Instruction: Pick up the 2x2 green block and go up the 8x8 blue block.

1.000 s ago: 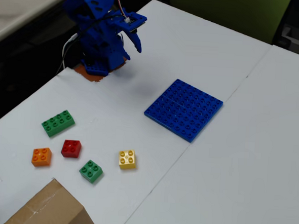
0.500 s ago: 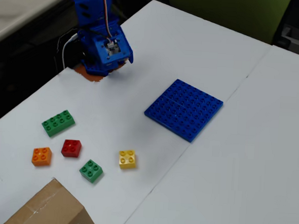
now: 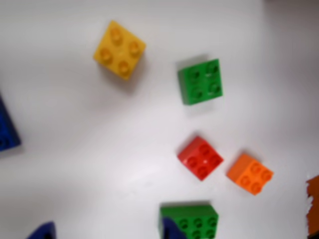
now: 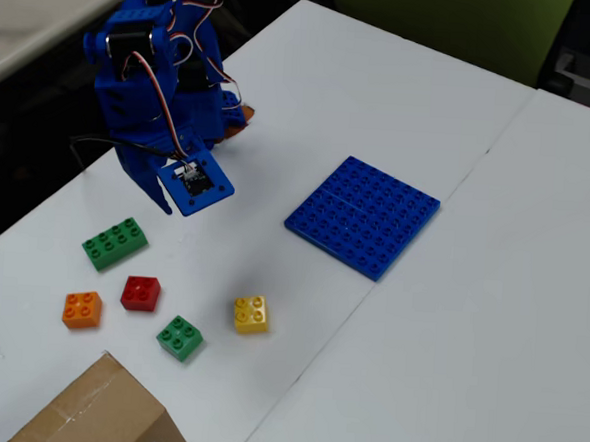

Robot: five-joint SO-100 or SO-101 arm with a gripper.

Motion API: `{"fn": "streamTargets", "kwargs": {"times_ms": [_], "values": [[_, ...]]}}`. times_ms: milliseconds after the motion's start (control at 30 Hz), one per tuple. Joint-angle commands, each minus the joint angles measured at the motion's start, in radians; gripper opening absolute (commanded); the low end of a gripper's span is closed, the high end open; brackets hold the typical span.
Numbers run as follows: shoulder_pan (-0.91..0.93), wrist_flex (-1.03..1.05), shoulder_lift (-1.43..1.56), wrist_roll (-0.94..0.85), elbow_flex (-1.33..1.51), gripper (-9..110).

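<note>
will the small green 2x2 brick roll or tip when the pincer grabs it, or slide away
The small green 2x2 brick sits flat on its square base, so it probably won't roll or tip. It looks like rigid plastic, likely stiff and light. On the smooth white table it may slide if nudged on one side. Its flat side walls should suit a squeeze.

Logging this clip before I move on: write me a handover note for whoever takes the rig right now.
Gripper: holds nothing, up over the table near the long green brick; whether it is open cannot be told.
Green 2x2: on the table, untouched, between the red brick and yellow brick.
Blue plate: bare, apart from the bricks.
Done: nothing placed.
Left: grasp the green 2x2, carry it onto the plate.
</note>
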Motion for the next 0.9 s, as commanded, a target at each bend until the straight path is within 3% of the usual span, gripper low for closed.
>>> {"fn": "streamTargets", "kwargs": {"times_ms": [0, 367, 667, 867], "values": [[0.017, -0.005, -0.089, -0.038, -0.158, 26], [0.012, -0.081, -0.451, -0.084, -0.505, 27], [0.058, -0.195, -0.598, -0.324, -0.592, 28], [0.089, -0.256, -0.649, -0.393, -0.632, 29]]}}
